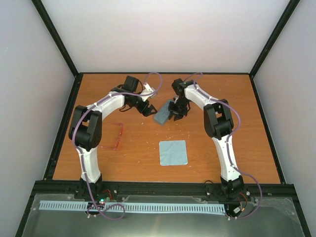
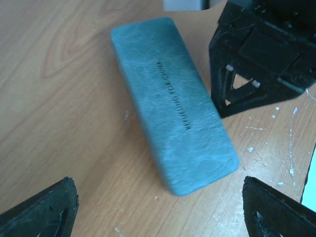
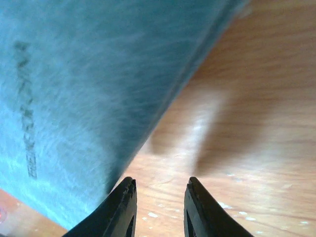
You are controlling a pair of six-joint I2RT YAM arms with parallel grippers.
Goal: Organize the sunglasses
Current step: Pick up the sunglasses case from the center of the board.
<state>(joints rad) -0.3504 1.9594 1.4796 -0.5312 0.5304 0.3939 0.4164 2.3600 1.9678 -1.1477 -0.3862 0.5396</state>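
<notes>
The sunglasses, thin and red-framed, lie on the table at the left, beside the left arm's elbow and apart from both grippers. The grey-blue case lies closed at the table's middle back, between the two grippers. My left gripper is wide open just left of the case; in the left wrist view the case lies ahead of the spread fingers. My right gripper sits at the case's right side. In the right wrist view its jaws stand slightly apart and empty, next to the case's edge.
A flat light blue cloth lies on the wooden table in front of the case. Black frame rails border the table, with white walls beyond. The right gripper's black body shows in the left wrist view, close to the case.
</notes>
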